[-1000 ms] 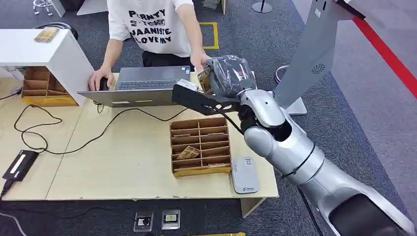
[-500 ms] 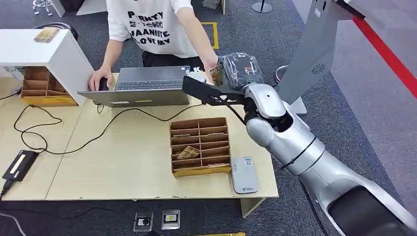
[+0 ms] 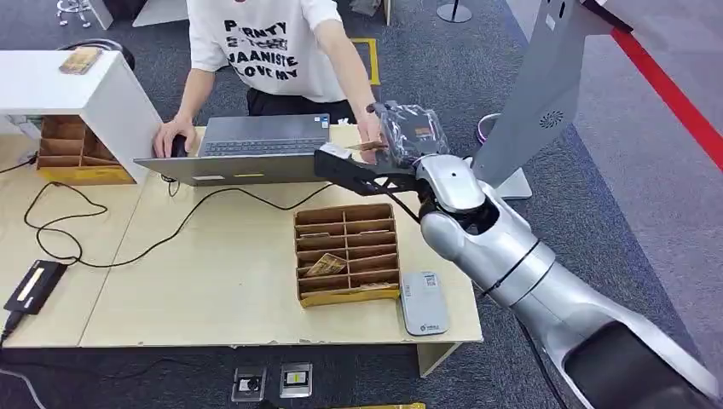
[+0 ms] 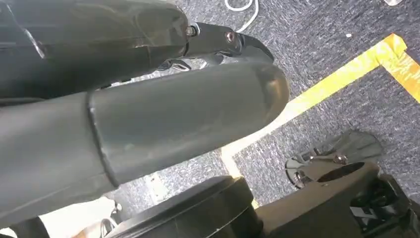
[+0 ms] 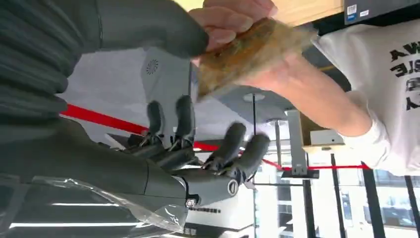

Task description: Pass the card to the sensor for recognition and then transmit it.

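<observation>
My right hand (image 3: pixel 407 132), wrapped in clear plastic, is raised over the table's far right edge beside the laptop. The brownish card (image 3: pixel 367 146) lies flat at its fingertips. In the right wrist view a person's hand (image 5: pixel 237 20) grips the card (image 5: pixel 247 52) from both sides. My thumb (image 5: pixel 148 25) lies against the card's near end, while my dark fingers (image 5: pixel 233 144) are spread well apart from it. The grey card sensor (image 3: pixel 425 302) lies on the table's near right corner. My left hand (image 4: pixel 198 114) hangs over the carpet with nothing in it.
A cardboard box of compartments (image 3: pixel 347 253) with a card in it stands mid-table. The person works at a laptop (image 3: pixel 256 145). A grey kiosk stand (image 3: pixel 546 85) rises right of the table. Cables, a black device (image 3: pixel 34 285) and a white shelf (image 3: pixel 77 85) occupy the left.
My right hand swung a little right and turned, and the card went from upright to flat. The person's hand came onto the card and my fingers spread off it.
</observation>
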